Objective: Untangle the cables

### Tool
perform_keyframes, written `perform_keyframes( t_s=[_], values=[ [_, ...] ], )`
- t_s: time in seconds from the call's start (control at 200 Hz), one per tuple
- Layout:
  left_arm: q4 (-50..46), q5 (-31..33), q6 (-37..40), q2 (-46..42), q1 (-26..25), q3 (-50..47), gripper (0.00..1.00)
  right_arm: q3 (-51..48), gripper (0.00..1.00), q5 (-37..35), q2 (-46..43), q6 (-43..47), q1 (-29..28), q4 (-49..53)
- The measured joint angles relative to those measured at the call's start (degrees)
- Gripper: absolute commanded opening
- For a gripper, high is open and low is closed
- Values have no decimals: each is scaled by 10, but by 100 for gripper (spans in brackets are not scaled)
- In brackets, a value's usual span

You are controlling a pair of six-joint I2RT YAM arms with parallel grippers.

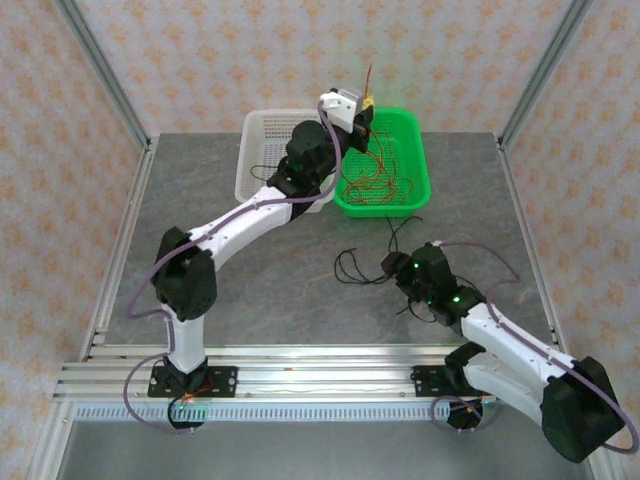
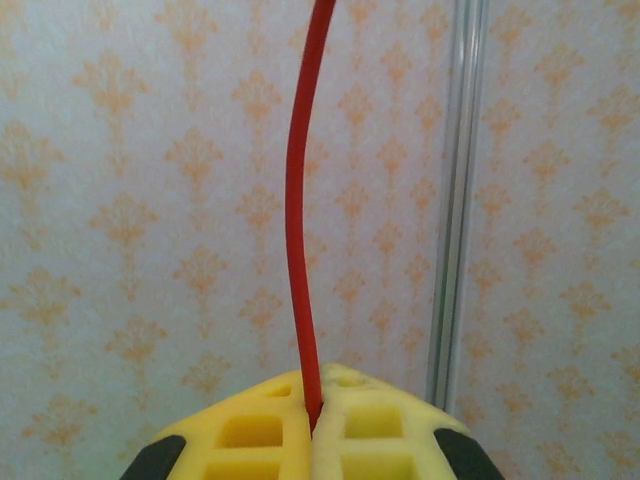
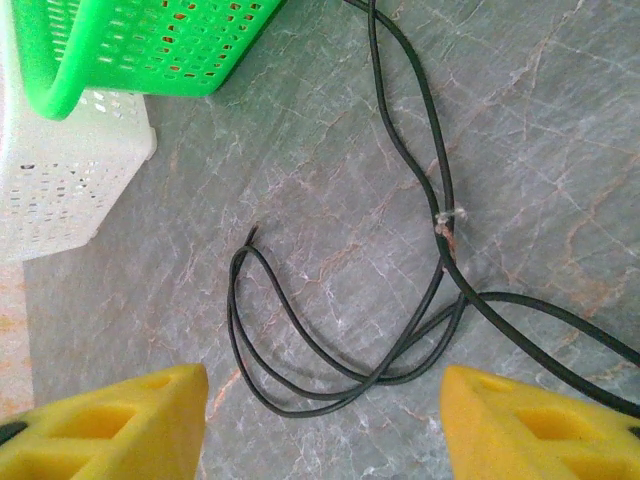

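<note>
A red cable [image 2: 298,220] rises straight up from the left gripper [image 2: 315,415], whose pads are pressed together on it. The gripper is above the green basket [image 1: 385,210] at the tabletop's [image 3: 560,150] far edge, where more red cables [image 1: 375,178] lie tangled. Mid-table, black cables [image 3: 443,250] loop, their near end running past the spread, empty fingers of the right gripper [image 3: 322,425].
</note>
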State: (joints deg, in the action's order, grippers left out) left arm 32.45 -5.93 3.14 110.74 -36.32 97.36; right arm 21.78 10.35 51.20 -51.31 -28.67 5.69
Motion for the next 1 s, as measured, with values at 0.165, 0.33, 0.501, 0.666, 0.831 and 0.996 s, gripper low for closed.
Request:
perform_keyframes(
  t_s=[0.165, 0.33, 0.501, 0.666, 0.831, 0.996],
  values=[
    [15, -25, -28, 86, 8, 18, 0, -1, 62, -5, -16, 1, 0, 31],
    [-3, -29, -35, 151, 7, 20, 0, 0, 62, -19, -16, 7, 0, 64],
    [-66, -26, -31, 194, 7, 45, 0, 21, 63, -30, -2, 20, 0, 88],
    [-145, -23, -20, 238, 6, 118, 9, 42, 63, -34, 11, 31, 0, 103],
    [-217, 0, 14, 247, -5, 155, 46, 54, 63, -46, 11, 39, 0, 119],
    [-268, 28, 28, 247, -16, 187, 61, 75, 63, -65, 18, 51, 0, 142]
  ],
)
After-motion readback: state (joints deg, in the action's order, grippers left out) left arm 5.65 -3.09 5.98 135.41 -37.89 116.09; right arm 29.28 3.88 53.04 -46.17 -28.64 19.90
